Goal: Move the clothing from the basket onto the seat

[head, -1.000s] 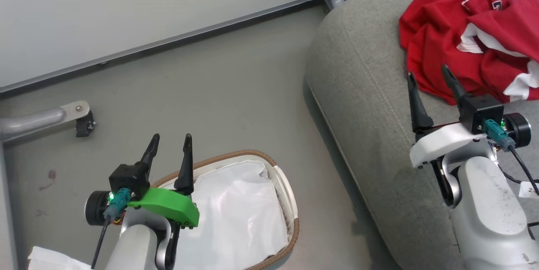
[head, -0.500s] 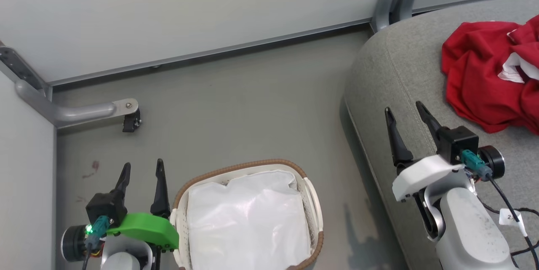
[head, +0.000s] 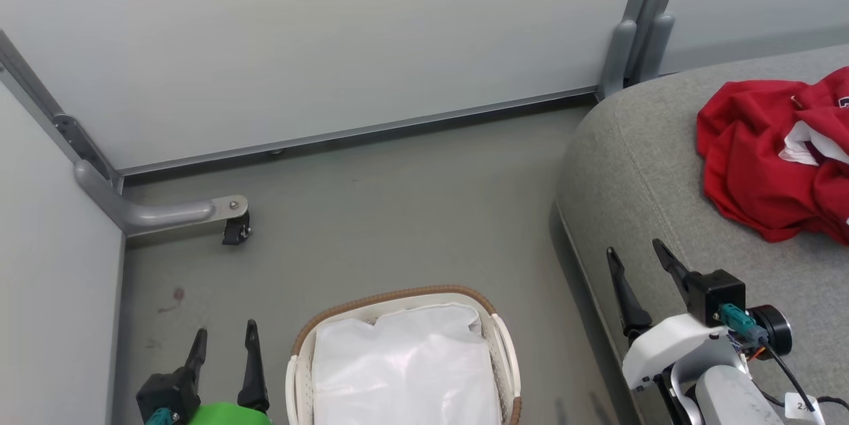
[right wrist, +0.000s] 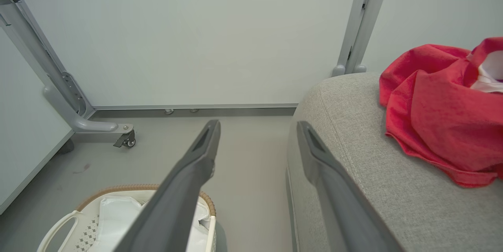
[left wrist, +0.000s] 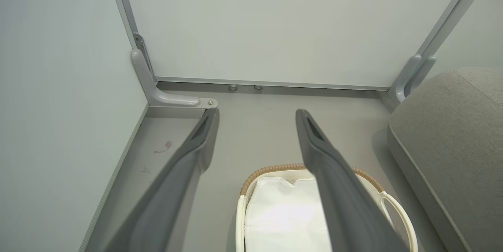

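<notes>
Left gripper [head: 225, 332] is hanging near left, fingers spread apart and empty, just left of the basket [head: 391, 297]. The basket is sitting on the grey floor [head: 398, 213] with a white liner [head: 404, 372] inside. Right gripper [head: 633, 247] is hovering near right over the seat [head: 637, 166] edge, fingers apart, empty. Red clothing [head: 756, 166] is lying bunched on the seat, farther right. Wall panel [head: 331, 47] is standing far.

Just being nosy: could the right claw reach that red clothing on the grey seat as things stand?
Probably yes: the right claw is open at the seat edge, and only bare cushion lies between it and the clothing.
</notes>
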### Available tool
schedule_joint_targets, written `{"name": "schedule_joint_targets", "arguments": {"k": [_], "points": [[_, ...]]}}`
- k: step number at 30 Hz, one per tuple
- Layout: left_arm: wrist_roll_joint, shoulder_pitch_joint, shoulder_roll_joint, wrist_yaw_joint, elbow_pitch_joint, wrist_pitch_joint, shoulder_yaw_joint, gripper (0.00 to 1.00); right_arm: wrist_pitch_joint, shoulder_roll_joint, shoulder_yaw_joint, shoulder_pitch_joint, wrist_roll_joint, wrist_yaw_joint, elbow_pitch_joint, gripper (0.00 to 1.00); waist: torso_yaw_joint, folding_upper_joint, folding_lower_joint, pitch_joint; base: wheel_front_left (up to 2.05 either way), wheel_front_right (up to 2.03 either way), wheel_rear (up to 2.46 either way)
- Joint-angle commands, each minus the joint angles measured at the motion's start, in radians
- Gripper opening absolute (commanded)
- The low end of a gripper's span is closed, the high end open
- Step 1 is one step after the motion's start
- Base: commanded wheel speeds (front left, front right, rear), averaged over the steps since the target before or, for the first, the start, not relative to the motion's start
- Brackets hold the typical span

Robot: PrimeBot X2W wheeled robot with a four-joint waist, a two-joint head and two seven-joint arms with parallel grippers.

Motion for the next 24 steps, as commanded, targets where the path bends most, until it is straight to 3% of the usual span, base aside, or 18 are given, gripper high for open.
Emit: {"name": "schedule_joint_targets", "arguments": {"k": [1, 4, 5, 10, 24], "points": [[-0.011, 0.016, 0.002, -0.011, -0.007, -0.001, -0.003, 1.00, 0.000, -0.004, -0.004, 0.017, 0.004, -0.001, 0.002, 1.00, 0.009, 0.0000, 0.0000, -0.012, 0.00, 0.00, 0.00], [-0.032, 0.026, 0.002, -0.023, -0.006, 0.000, 0.003, 1.00, 0.000, -0.004, -0.003, 0.030, 0.001, -0.001, 0.005, 1.00, 0.016, 0.0000, 0.0000, -0.017, 0.00, 0.00, 0.00], [-0.036, 0.009, -0.001, -0.020, -0.004, 0.000, 0.002, 0.00, 0.000, 0.000, -0.002, 0.017, 0.000, 0.000, 0.003, 0.00, 0.013, 0.0000, 0.0000, -0.014, 0.00, 0.00, 0.00], [-0.051, 0.008, -0.005, -0.020, 0.033, 0.006, 0.004, 0.00, 0.008, 0.008, -0.006, 0.037, 0.014, 0.000, 0.038, 0.00, 0.015, 0.0000, 0.0000, -0.016, 0.00, 0.00, 0.00], [-0.296, -0.017, -0.003, -0.028, -0.002, 0.075, 0.033, 0.00, 0.078, 0.006, -0.035, 0.048, 0.297, 0.000, -0.009, 0.00, 0.022, 0.0000, 0.0000, -0.017, 0.00, 0.00, 0.00]]}}
